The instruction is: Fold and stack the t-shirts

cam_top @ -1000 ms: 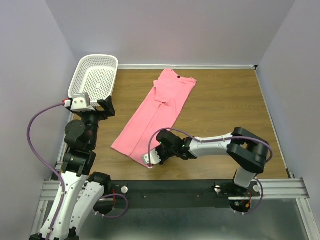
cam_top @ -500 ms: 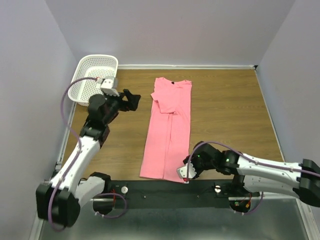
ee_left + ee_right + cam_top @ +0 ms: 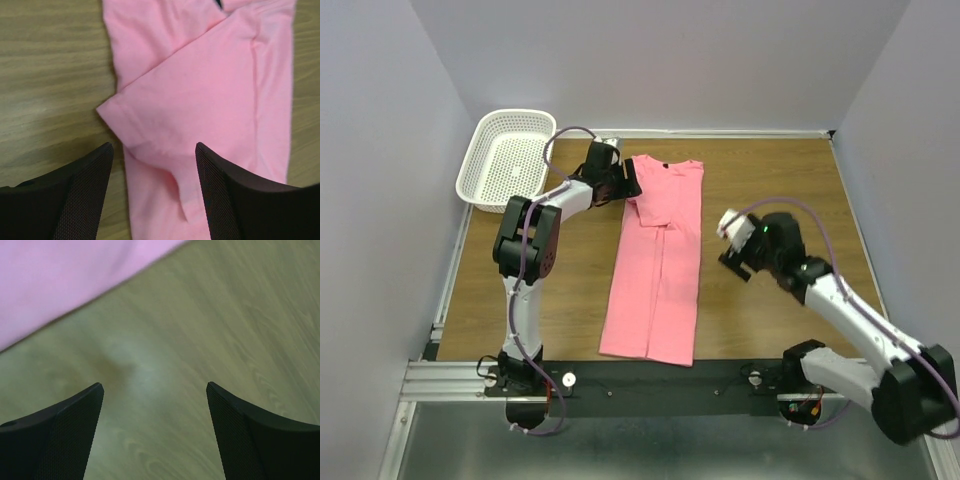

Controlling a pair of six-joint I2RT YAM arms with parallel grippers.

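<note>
**Shirt pulled straight and let go; left arm moves in on the sleeve**

A second ago the pink t-shirt [image 3: 658,262] lay slantwise across the desk [image 3: 780,180], with the right gripper [image 3: 738,262] clenched on its near hem. That hem was then drawn toward the near edge. Now the shirt lies as one long, narrow strip, folded lengthwise, running from the far edge to the near edge at mid-desk.

The right gripper has released. It hangs spread and empty over bare wood, just right of the strip, and only a corner of pink shows in its wrist view.

The left gripper [image 3: 618,184] has swung over from beside the basket to the shirt's far-left sleeve. Its jaws stand apart on either side of the sleeve's pointed corner and grasp nothing yet.

By the look of it, the straightening is done. The likely next step is tucking that sleeve in or folding the strip crosswise, so the folding is perhaps midway.

The white mesh basket [image 3: 517,115] sits in the far-left corner, apart from the shirt, and nothing is in it.
</note>
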